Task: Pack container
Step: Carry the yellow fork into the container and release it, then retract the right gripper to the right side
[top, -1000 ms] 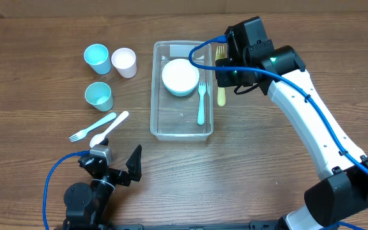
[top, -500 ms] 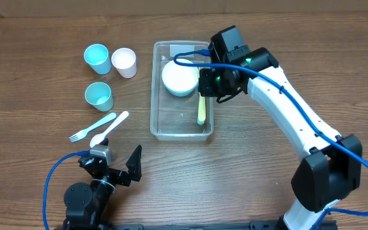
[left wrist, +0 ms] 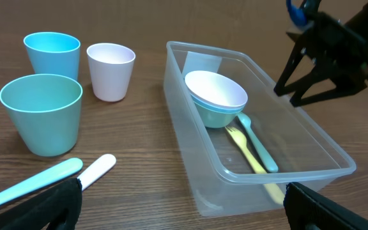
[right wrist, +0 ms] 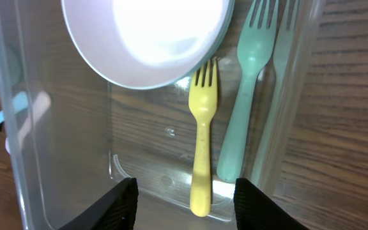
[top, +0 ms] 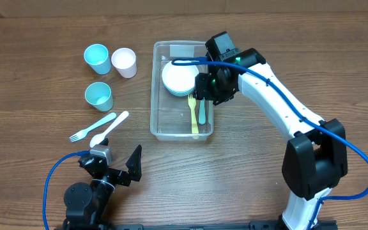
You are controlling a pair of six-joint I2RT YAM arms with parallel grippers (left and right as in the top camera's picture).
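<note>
Nearest my base, my left gripper (top: 116, 163) rests low over the wooden table (top: 37, 185) with its fingers spread wide and nothing between them. Just beyond it a pale blue fork (top: 98, 124) and a white spoon (top: 114, 124) lie side by side on the wood, not yet packed.

Further out, in the middle of the table, sits the container (top: 153, 96), a clear rectangular tub with its long sides running away from me. My right gripper (right wrist: 185, 204) hangs over its right side, fingers apart and gripping nothing. Under it a yellow fork (right wrist: 202, 147) lies flat on the tub floor, tines toward the far end, and beside it a teal fork (right wrist: 241, 121) lies along the right wall. At the far end a white bowl (left wrist: 216, 89) sits nested in a teal bowl (left wrist: 213, 115).

Off to the left stand a teal cup (top: 99, 96), then a blue cup (top: 97, 57) and a white cup (top: 124, 62).

I judge the tub light, thin-walled and likely to flex, with smooth sides that would slip in a pinch. If I must move it, I would take the rim at the middle of a long side and keep it level, since the forks and bowls lie loose and would slide.
</note>
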